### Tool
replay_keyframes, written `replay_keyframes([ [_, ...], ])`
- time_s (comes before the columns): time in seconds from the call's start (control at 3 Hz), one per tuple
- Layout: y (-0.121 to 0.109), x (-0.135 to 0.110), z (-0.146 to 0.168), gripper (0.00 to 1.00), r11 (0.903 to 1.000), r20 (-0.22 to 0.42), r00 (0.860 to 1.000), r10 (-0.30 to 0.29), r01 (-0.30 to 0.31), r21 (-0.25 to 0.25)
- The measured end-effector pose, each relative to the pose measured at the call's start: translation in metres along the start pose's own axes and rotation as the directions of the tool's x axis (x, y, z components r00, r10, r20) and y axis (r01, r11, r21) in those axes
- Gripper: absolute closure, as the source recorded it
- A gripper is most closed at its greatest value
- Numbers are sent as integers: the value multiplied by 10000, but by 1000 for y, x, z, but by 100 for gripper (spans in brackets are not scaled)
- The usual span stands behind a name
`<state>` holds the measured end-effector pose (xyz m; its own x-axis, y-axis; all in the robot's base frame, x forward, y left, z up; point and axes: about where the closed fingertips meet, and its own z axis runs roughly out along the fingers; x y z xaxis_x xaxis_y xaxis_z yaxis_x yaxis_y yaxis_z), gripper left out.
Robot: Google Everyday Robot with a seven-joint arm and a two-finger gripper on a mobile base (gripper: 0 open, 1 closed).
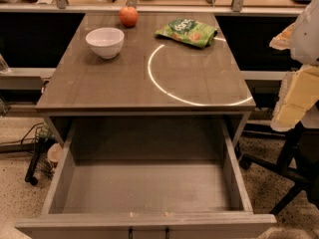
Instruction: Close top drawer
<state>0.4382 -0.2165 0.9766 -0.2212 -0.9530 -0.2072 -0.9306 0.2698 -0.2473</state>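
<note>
The top drawer (pixel 147 185) is a wide, deep grey wooden drawer. It stands pulled far out from under the grey table top (pixel 144 78), towards the camera. Its inside is bare. Its front panel (pixel 75 225) runs along the bottom edge of the view. The two dark posts of its pull handle (pixel 148 232) show at the panel's centre. My gripper is in view, open. The white rounded part and the yellow padded part at the right edge belong to my arm.
On the table top stand a white bowl (pixel 105 41), a red apple (pixel 128 16) and a green snack bag (pixel 187 32). A chair with dark legs (pixel 279 173) stands right of the drawer. Cables and a wire rack (pixel 37 153) lie on the left floor.
</note>
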Motion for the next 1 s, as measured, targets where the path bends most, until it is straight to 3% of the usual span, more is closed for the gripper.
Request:
replay_keyframes([
  [0.67,4,-1,1,0,9997,-206,9996,-207,209,89],
  [1.0,26,0,11,0,9973,-43,9975,-705,706,187],
])
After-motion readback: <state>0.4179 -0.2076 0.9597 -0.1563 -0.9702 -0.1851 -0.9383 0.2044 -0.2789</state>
